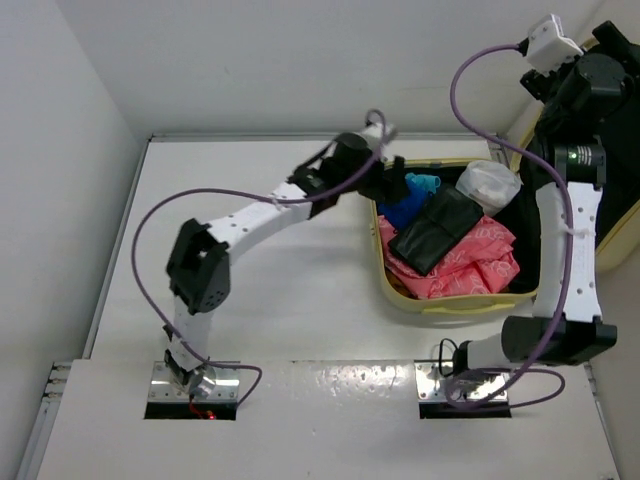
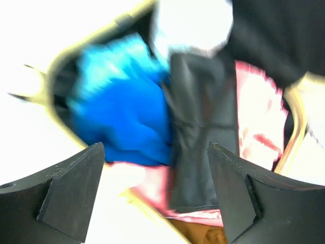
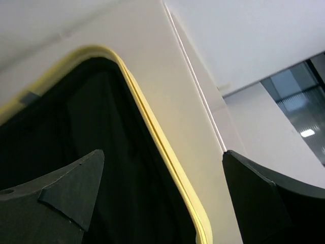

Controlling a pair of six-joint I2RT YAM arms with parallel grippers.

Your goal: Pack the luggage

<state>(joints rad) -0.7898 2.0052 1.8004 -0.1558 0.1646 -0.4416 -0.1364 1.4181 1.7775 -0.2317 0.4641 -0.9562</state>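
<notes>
The luggage (image 1: 440, 305) lies open at the table's right, pale yellow rim around a black lining. Inside are a pink garment (image 1: 470, 265), a black folded garment (image 1: 435, 230), a blue garment (image 1: 405, 205) and a white pouch (image 1: 488, 182). My left gripper (image 1: 388, 185) hovers over the case's left rim, open, nothing between its fingers (image 2: 76, 188); blue garment (image 2: 122, 112) and black garment (image 2: 203, 127) lie below it. My right gripper (image 3: 163, 152) is raised high, open, with the upright lid's yellow rim (image 3: 152, 127) seen between its fingers.
White walls close the table in at the left and back. The suitcase lid (image 1: 520, 150) stands up at the far right behind the right arm (image 1: 565, 240). Bare white tabletop (image 1: 280, 290) lies left of the case.
</notes>
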